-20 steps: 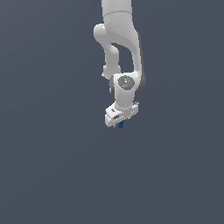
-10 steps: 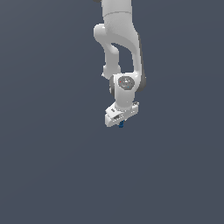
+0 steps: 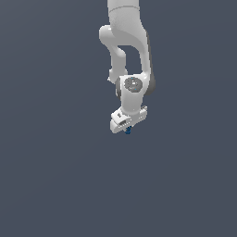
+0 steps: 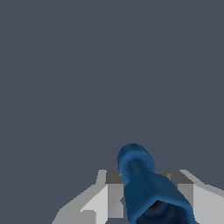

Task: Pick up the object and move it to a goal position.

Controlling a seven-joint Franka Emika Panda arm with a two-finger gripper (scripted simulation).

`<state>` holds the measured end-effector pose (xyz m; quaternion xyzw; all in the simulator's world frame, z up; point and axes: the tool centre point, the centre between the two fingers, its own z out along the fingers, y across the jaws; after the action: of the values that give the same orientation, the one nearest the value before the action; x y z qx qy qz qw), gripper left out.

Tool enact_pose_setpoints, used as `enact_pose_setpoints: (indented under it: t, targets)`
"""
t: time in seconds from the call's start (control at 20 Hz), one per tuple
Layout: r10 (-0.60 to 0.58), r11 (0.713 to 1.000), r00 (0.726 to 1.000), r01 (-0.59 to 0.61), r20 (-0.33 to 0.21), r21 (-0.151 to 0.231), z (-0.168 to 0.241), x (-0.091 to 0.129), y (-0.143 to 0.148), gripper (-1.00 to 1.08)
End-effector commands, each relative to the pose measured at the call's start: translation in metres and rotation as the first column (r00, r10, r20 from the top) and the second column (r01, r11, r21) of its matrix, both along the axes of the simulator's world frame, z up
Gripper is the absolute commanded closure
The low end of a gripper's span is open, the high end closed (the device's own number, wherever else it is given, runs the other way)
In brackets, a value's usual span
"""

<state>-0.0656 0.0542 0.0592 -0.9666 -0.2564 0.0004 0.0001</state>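
The white gripper [image 3: 128,130], hanging from the arm [image 3: 126,37] just above the middle of the exterior view, is closed on the dark-blue peg [image 3: 128,131], which juts from beneath it. In the wrist view the peg [image 4: 144,183] fills the lower centre, pinched at its waist between two grey fingers [image 4: 114,194]. The grasp looks made and the carry appears to be the step in hand. No goal marker shows; the next move calls for a steady transfer without loosening the grip.

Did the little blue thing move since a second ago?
Yes. The blue peg sits slightly higher in the exterior view, clamped in the gripper.
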Motion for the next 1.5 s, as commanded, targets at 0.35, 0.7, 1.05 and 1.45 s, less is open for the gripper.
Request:
enact_pose_setpoints:
  t: [0.35,0.7,1.05,1.45]
  targets:
    - [0.001,1.000,1.000,-0.001,0.001,0.001,0.064,0.016,-0.007,1.08]
    - [0.001,1.000,1.000,-0.001,0.001,0.002,0.134,0.034,-0.014,1.08]
    - [0.001,1.000,1.000,-0.001,0.001,0.002,0.205,0.053,-0.021,1.08]
    - [0.001,1.000,1.000,-0.001,0.001,0.002,0.280,0.075,-0.030,1.08]
